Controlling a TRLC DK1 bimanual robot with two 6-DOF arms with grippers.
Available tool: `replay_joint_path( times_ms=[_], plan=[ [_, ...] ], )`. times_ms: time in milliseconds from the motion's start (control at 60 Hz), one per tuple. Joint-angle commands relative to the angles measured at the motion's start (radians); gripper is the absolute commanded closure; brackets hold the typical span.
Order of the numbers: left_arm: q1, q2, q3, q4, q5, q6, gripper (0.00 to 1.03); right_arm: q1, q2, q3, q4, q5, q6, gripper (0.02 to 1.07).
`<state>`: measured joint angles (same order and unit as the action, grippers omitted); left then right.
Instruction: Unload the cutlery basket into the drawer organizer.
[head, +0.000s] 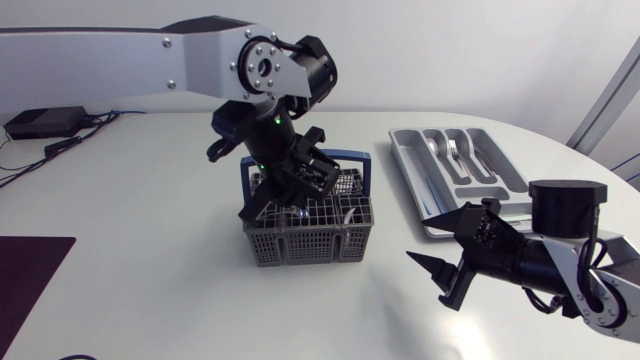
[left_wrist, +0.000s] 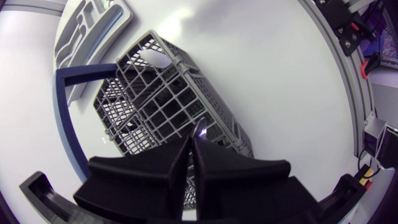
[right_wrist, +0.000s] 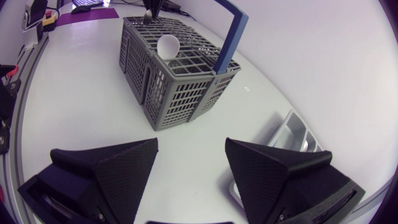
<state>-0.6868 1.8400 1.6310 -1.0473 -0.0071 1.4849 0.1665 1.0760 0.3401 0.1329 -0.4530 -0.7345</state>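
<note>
Only a shiny tip of the utensil (left_wrist: 200, 128) pinched in left gripper (left_wrist: 191, 139) shows, kind untellable; basket (head: 300, 241) top partly hidden under that gripper; organizer (right_wrist: 292, 132) mostly cut off behind a finger of right gripper (right_wrist: 191, 145) in right wrist view

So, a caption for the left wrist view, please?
Matte black left gripper shut on silver utensil over grey mesh basket.

Dark purple mat (head: 28, 275), small black box (head: 45, 122) — cables (head: 62, 146) beside it

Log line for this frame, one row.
left gripper: shut on silver cutlery piece at grey blue-handled lattice cutlery basket | right gripper: open, beside grey plastic drawer organizer | organizer: holds metal cutlery
</note>
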Motion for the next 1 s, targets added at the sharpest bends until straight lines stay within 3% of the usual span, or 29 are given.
replay_joint_path(
  times_ms=[0, 167, 450, 617, 983],
  plan=[
    [0.016, -0.016, 0.027, -0.022, 0.03, -0.009, 0.96, -0.009, 0.015, -0.027, 0.017, -0.009, -0.022, 0.29],
    [0.036, -0.058, 0.021, -0.03, 0.114, -0.037, 0.96, -0.009, 0.013, -0.032, 0.025, -0.01, -0.022, 0.29],
    [0.073, -0.114, -0.014, -0.008, 0.185, -0.067, 0.96, -0.009, 0.006, -0.042, 0.025, -0.016, -0.022, 0.28],
    [0.11, -0.159, -0.066, 0.066, 0.214, -0.104, 0.96, -0.009, -0.011, -0.047, 0.02, -0.018, -0.022, 0.29],
    [0.217, -0.275, -0.249, 0.256, 0.377, -0.218, 0.96, 0.021, -0.07, -0.036, 0.007, -0.093, 0.066, 0.29]
  ],
)
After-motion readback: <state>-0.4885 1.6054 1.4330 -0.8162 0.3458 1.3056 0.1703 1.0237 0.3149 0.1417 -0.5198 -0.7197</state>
